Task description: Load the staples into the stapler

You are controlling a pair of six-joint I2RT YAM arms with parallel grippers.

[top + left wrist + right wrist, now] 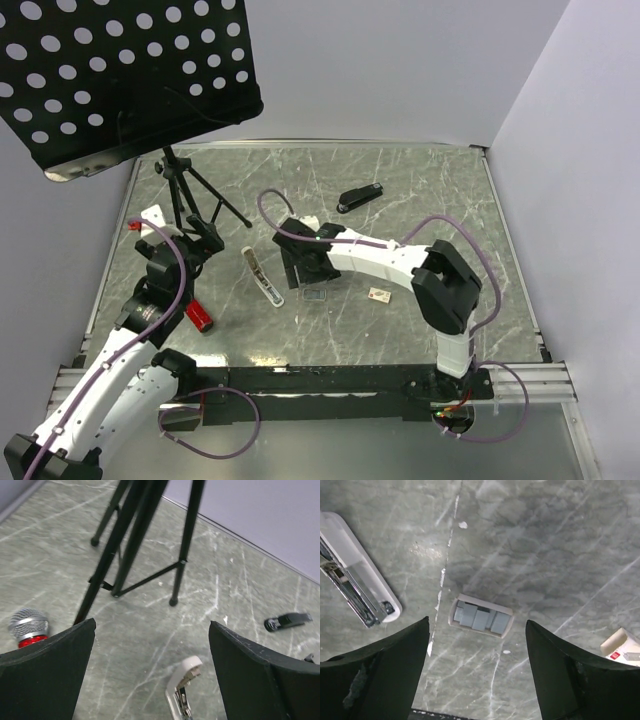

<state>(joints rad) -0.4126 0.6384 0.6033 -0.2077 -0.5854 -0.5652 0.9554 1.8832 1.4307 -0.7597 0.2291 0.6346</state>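
Grey staple strips (pixel 481 617) lie side by side in a shallow pale tray (pixel 454 611) near the middle of the tabletop (pixel 560 540). The right gripper (pixel 302 267) hangs straight above them, its fingers (pixel 385 670) spread wide with nothing between them. Just left of the tray lies the open stapler (pixel 355 582), pale, with its metal channel apparently exposed. The small staple box (pixel 621 647) sits a little apart on the right.

The step in hand looks like picking up one strip. To do it well, the right gripper should descend squarely over a single strip and close gently across its narrow width, since glued staples break easily. The light tray may lift along with the strip. The strip should stay level and be turned to match the channel.

The left gripper (pixel 152 627) is likewise spread and empty, towards the left edge near the tripod (pixel 131 540) and a microphone (pixel 27 626). It could steady the stapler. A black stapler (pixel 290 621) rests toward the far edge.

The box carries red print too small to read, and no brand is legible anywhere.
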